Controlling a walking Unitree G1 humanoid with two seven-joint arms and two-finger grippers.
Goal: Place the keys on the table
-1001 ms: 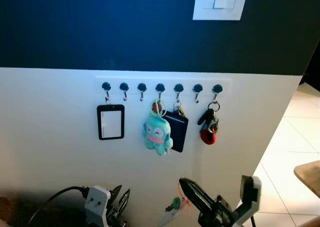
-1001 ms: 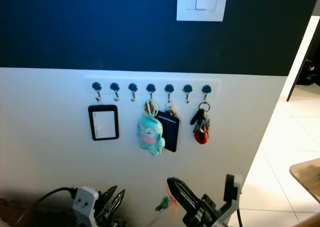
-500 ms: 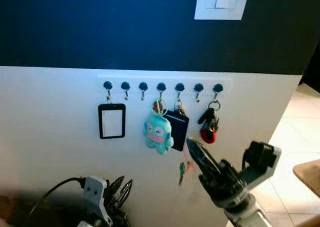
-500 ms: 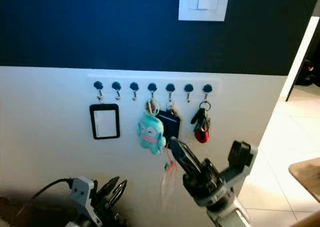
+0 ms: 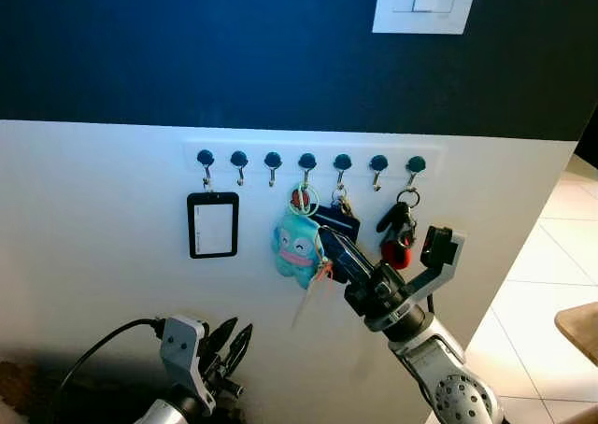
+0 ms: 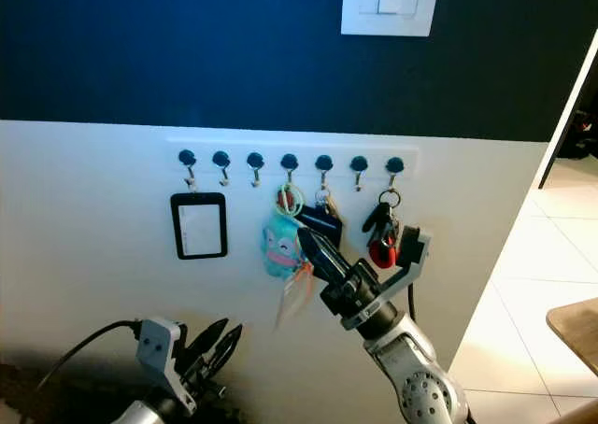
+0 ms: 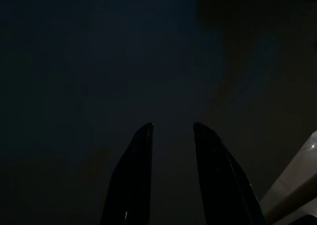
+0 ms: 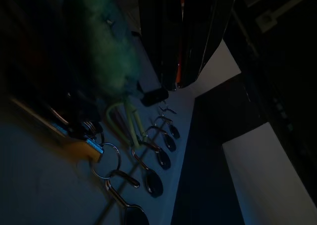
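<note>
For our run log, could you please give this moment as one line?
right gripper: shut on keys, raised near hooks | left gripper: open, low, idle | table: keys not yet placed

Uneven light on the white wall panel [image 5: 112, 190] in both eye views, bright near the hooks and dimmer low down, the navy band [image 5: 187, 50] above dull and flat. Daylight glare on the floor tiles [image 5: 561, 256] to the right of the right claw [image 5: 327, 240]. Motion blur on the keys [image 5: 316, 284] dangling under that claw. Deep shadow low around the left claw [image 5: 234, 342]. Left wrist view nearly black; right wrist view dim, bluish, the nearest things soft and out of focus.
</note>
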